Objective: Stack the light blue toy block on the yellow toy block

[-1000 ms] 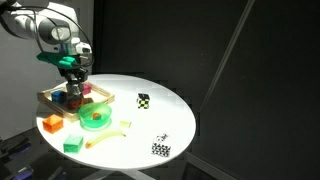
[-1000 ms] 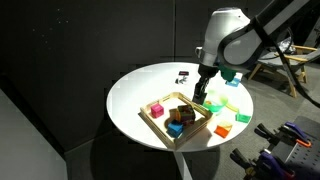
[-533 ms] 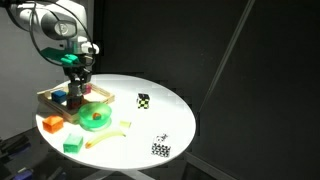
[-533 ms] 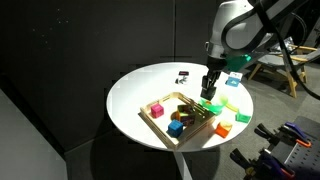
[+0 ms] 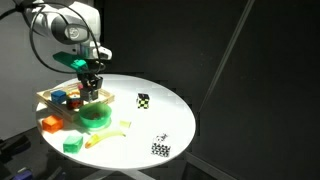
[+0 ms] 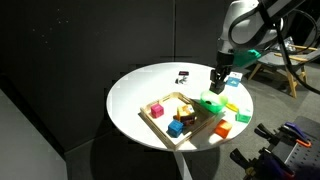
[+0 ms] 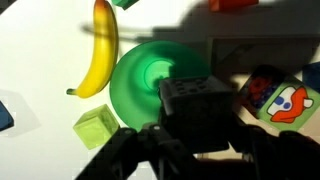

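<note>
My gripper (image 5: 90, 90) (image 6: 217, 84) hangs above the green bowl (image 5: 96, 118) (image 6: 210, 102), just off the wooden tray (image 5: 45, 98). In the wrist view the gripper (image 7: 198, 128) is shut on a small cube (image 7: 192, 95) that looks dark grey in the gripper's shadow, so I cannot tell its true colour. The small yellow toy block (image 7: 95, 127) lies on the table beside the bowl, near the toy banana (image 7: 97, 50). A small light blue thing (image 6: 233, 82) shows at the table edge behind the gripper. I cannot tell whether it is a block.
The tray (image 6: 160, 125) holds magenta and blue blocks. A picture block (image 7: 280, 100) lies in the tray. An orange block (image 5: 50, 123) and a green block (image 5: 72, 145) sit near the table's front. Two black-and-white marker cubes (image 5: 143, 100) (image 5: 160, 148) stand farther off.
The gripper rose out of the tray with the cube in it and moved sideways to above the green bowl.
</note>
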Robot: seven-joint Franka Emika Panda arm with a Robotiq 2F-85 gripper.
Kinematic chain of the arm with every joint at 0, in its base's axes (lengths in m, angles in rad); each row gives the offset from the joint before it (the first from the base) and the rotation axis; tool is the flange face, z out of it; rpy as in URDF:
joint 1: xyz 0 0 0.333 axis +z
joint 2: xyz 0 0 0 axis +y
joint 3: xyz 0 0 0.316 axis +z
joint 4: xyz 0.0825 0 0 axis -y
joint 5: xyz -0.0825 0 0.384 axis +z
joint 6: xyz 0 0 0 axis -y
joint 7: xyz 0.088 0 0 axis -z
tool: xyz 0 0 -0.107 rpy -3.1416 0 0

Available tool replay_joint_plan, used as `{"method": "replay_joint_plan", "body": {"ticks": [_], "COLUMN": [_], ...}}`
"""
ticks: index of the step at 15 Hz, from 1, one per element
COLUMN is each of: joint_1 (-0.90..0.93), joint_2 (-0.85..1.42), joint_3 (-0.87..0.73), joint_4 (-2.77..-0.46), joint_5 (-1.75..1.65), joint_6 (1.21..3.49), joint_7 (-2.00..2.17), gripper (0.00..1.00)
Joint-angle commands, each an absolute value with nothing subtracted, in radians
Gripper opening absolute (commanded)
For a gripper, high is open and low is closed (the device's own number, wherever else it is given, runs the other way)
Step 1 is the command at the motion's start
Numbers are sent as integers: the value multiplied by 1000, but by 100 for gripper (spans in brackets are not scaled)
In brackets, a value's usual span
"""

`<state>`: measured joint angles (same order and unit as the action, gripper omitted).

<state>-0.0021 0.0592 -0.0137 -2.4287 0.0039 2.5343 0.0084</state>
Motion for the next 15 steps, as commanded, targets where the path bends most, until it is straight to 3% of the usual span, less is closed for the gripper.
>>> {"method": "replay_joint_plan", "body": {"ticks": [1, 15], "joint_1": [-23, -83], "joint_2": [64, 190], "joint_3": [-41, -130], "joint_4": [-2417, -2290], "joint_5": [-25, 32], "joint_6": [2518, 2511], "joint_7": [85, 275], "gripper": [31, 31]}}
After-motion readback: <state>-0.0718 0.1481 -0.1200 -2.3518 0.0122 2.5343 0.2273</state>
